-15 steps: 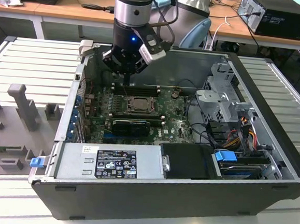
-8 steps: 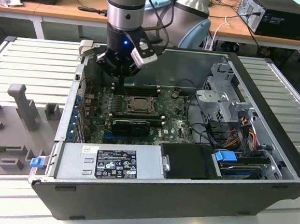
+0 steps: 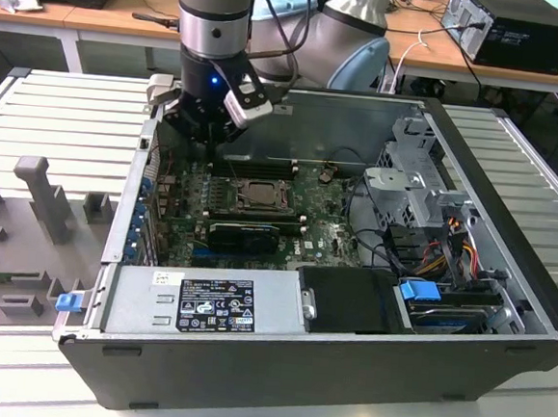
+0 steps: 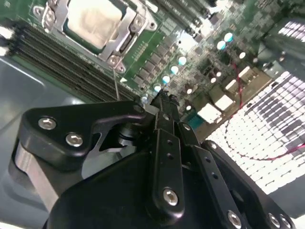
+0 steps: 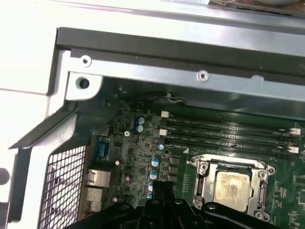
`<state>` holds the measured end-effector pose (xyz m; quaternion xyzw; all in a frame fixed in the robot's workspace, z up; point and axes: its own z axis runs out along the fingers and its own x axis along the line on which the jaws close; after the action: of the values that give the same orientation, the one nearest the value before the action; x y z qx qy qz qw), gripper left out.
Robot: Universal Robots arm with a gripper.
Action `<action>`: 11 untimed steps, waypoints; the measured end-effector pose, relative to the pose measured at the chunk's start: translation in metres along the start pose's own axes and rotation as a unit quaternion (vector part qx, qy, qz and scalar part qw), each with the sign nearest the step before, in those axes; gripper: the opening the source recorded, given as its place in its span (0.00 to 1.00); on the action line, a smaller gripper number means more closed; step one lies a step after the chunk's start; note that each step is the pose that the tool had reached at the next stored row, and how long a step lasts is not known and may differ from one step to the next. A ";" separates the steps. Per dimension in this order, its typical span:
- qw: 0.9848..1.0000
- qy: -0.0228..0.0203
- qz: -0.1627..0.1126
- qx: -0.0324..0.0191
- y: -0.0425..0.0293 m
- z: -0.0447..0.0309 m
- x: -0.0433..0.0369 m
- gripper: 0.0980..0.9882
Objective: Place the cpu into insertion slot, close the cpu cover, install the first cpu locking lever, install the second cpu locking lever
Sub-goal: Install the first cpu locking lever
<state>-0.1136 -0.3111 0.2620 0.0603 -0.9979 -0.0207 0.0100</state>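
A slatted metal worktop is carrying the open computer case. I'm seeing the cpu sitting in the insertion slot, with the cpu cover lying over it. My tool, clenched on nothing, is hovering just beside the slot. I'm judging the lever stage in hand, which is calling for fine tip placement.
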 end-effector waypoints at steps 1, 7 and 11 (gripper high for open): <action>1.000 0.000 0.001 0.000 0.0030 0.0020 -0.0004 0.01; 1.000 0.000 0.002 -0.001 0.0159 0.0042 -0.0057 0.01; 1.000 0.000 0.002 -0.001 0.0191 0.0044 -0.0154 0.01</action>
<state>-0.1007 -0.2901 0.2582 0.0583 -0.9980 -0.0213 0.0099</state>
